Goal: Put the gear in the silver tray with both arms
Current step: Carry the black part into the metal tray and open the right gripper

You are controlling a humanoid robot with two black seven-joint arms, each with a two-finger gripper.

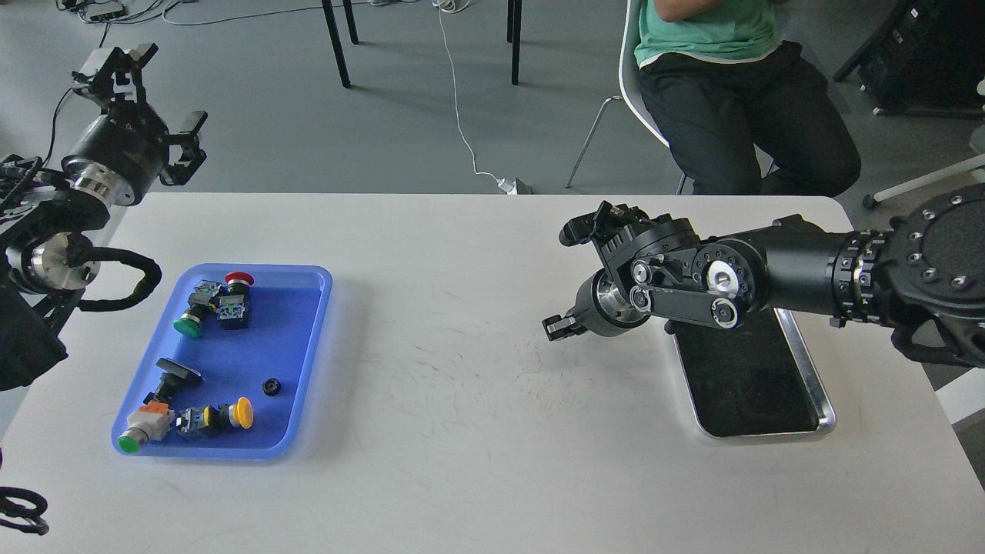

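In the head view, the left gripper is raised beyond the table's far left corner, fingers spread and holding nothing. The small black gear lies well below it in the blue tray. The right gripper also stands spread and empty, and the silver tray sits just behind it under the wrist.

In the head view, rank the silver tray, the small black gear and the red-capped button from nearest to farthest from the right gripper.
Measured from the right gripper:
1. Silver tray, on the table's right side, just below the right arm.
2. Small black gear, in the blue tray near its right wall, on the table's left side.
3. Red-capped button, at the blue tray's far end.
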